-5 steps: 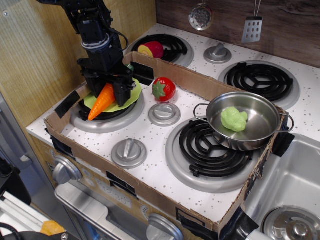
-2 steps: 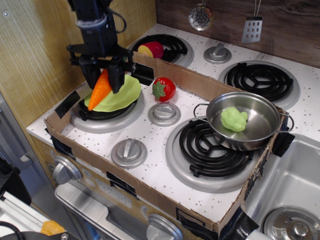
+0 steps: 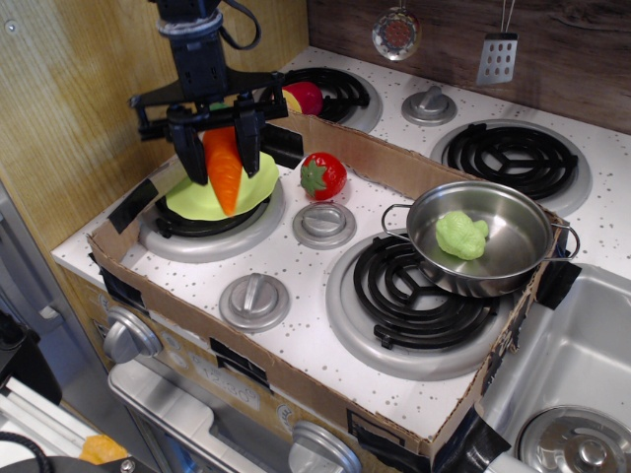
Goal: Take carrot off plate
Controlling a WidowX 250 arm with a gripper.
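A white speckled toy stovetop surface (image 3: 296, 296) sits in a shallow cardboard tray (image 3: 385, 158), against a wood-panelled wall. At the front-left burner, the orange carrot (image 3: 225, 168) hangs point-down, clamped between the two black fingers of the gripper (image 3: 221, 148), which descends from a dark arm above. The carrot's tip appears lifted above the yellow-green plate (image 3: 202, 200), which lies on that burner. The plate's left side is close to the tray's left wall, leaving little room there.

To the right, past the plate's edge, a red strawberry (image 3: 322, 175) rests near the cardboard's back wall, with a grey knob (image 3: 324, 224) just in front of it. Another knob (image 3: 254, 300) lies toward the tray's front edge, with bare speckled surface around it.

Farther right, a steel pan (image 3: 480, 236) holding a green toy (image 3: 461, 235) sits at the back of the front-right burner (image 3: 419, 296), well apart from the carrot. The pan's far handle reaches the tray's right edge.
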